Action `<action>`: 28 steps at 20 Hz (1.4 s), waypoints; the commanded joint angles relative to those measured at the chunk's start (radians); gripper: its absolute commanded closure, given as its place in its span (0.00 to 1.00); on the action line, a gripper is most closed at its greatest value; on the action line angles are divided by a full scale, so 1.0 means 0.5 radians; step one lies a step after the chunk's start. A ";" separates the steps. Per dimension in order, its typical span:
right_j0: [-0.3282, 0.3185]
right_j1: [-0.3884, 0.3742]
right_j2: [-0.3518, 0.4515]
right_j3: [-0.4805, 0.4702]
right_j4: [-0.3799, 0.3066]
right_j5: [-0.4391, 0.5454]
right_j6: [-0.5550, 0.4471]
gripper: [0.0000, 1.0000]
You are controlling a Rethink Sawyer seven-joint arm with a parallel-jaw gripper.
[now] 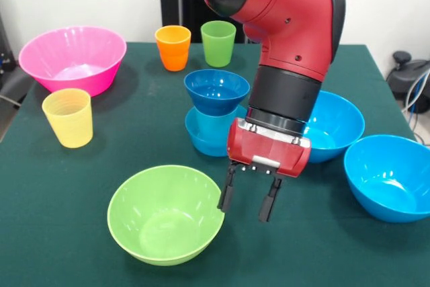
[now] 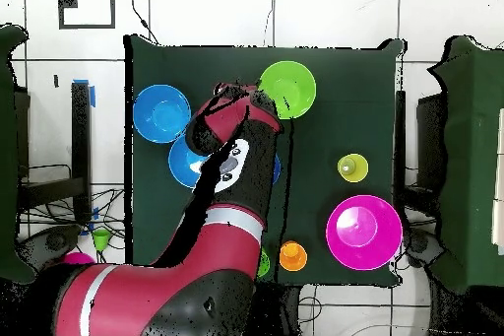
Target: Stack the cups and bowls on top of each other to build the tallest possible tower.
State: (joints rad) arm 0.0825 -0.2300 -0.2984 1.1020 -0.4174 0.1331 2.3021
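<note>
My gripper (image 1: 247, 199) hangs open at the right rim of the lime green bowl (image 1: 165, 213), and nothing sits between its fingers. Its left finger (image 1: 226, 196) is right at that rim; contact is unclear. Behind it a short tower (image 1: 215, 109) stands: a small dark blue bowl (image 1: 216, 89) on top of a light blue piece (image 1: 205, 132). The pink bowl (image 1: 72, 58), yellow cup (image 1: 68, 117), orange cup (image 1: 173, 48) and green cup (image 1: 218, 43) stand apart. From overhead, the wrist covers the gripper (image 2: 258, 105) beside the lime bowl (image 2: 287, 89).
Two large bright blue bowls (image 1: 334, 126) (image 1: 390, 176) sit to the right of the arm, and my wrist overlaps the nearer one. All of this rests on a dark green cloth (image 1: 80, 233). Overhead, the arm (image 2: 231, 204) crosses the table's middle.
</note>
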 commanded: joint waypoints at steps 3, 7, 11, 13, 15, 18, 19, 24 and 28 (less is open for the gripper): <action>0.021 -0.100 0.160 0.058 -0.122 0.089 -0.131 0.00; 0.045 -0.219 0.185 0.155 -0.069 0.248 -0.159 0.00; 0.076 -0.217 0.150 0.145 -0.056 0.279 -0.126 0.00; 0.078 -0.199 0.134 0.140 -0.052 0.285 -0.108 0.00; 0.064 -0.182 0.144 0.132 -0.040 0.312 -0.106 0.00; 0.038 -0.160 0.168 0.154 0.005 0.418 -0.097 0.00; 0.032 -0.149 0.169 0.156 0.018 0.459 -0.095 0.00; 0.025 -0.048 0.136 0.118 0.012 0.463 -0.035 0.00; 0.026 0.008 0.125 0.116 0.008 0.426 0.026 0.00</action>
State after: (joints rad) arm 0.1005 -0.3107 -0.3033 1.1226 -0.4141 0.2404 2.3021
